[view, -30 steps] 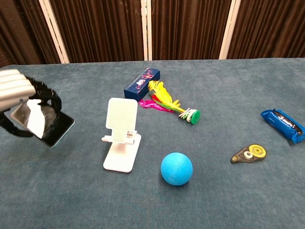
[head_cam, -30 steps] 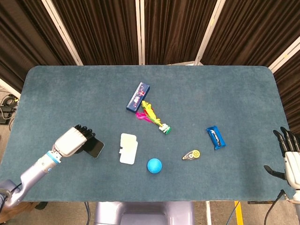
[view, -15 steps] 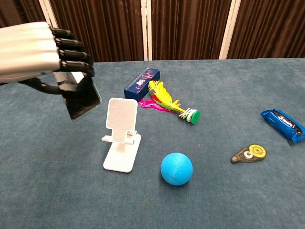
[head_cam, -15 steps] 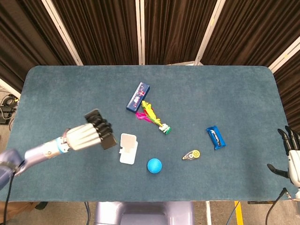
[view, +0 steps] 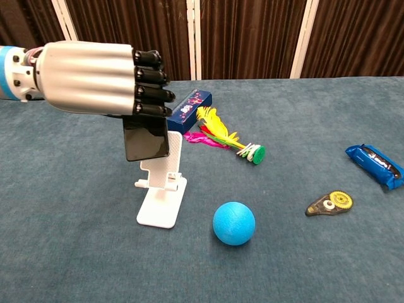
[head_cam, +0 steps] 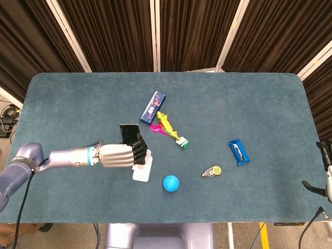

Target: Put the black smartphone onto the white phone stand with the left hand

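Chest view showed the flat black smartphone (view: 146,139) held upright in the left hand (view: 95,77), its lower part hanging just in front of the back plate of the white plastic phone stand (view: 161,189); whether the two touched could not be determined. The left hand's fingers (view: 151,85) were curled around the phone's middle (the thumb was hidden from both cameras). In the head view the phone (head_cam: 129,133) projected beyond the hand (head_cam: 118,155), toward the table's far side.

The stand rested on the blue-grey felt-covered table (head_cam: 78,104). A smooth blue ball (view: 233,223) lay near the stand's base. Behind the stand were a dark blue rectangular box (view: 188,110) and a yellow-and-pink feathered shuttlecock (view: 222,136), just beside each other. A yellow-and-grey correction tape dispenser (view: 329,203) and a blue foil snack packet (view: 375,165) lay well apart from the stand.

The right hand (head_cam: 328,176) appeared only partly, at the head view's edge, so its state could not be determined.
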Robot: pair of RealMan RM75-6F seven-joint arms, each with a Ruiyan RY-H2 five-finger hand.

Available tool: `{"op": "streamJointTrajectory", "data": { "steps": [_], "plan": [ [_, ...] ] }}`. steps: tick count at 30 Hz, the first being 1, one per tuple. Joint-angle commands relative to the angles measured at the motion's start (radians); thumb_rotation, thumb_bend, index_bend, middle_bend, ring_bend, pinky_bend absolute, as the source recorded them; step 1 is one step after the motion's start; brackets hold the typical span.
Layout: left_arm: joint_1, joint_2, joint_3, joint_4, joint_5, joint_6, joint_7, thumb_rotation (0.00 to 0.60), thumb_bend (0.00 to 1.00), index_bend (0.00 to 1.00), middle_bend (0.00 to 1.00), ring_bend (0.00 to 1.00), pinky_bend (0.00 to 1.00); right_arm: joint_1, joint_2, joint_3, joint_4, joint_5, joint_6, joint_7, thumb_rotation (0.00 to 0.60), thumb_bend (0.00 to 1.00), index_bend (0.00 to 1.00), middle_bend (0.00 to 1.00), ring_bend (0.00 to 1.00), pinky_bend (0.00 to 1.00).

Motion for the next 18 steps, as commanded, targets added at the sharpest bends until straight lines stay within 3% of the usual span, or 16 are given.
{"op": "streamJointTrajectory", "data": {
  "steps": [1,18],
  "plan": [
    [-0.028,0.007,0.003,-0.034,-0.001,-0.031,0.02,0.6,0.01,0.61,0.44,0.43,0.37,0.0,0.0,0.001,0.001,0.001,-0.001,0.002,0.6,0.0,0.0,0.0,0.0,0.0],
    [-0.084,0.038,0.049,-0.167,0.015,-0.178,0.135,0.6,0.02,0.61,0.43,0.42,0.36,-0.007,0.012,0.006,0.012,0.004,-0.002,0.045,0.6,0.0,0.0,0.0,0.0,0.0]
  ]
}}
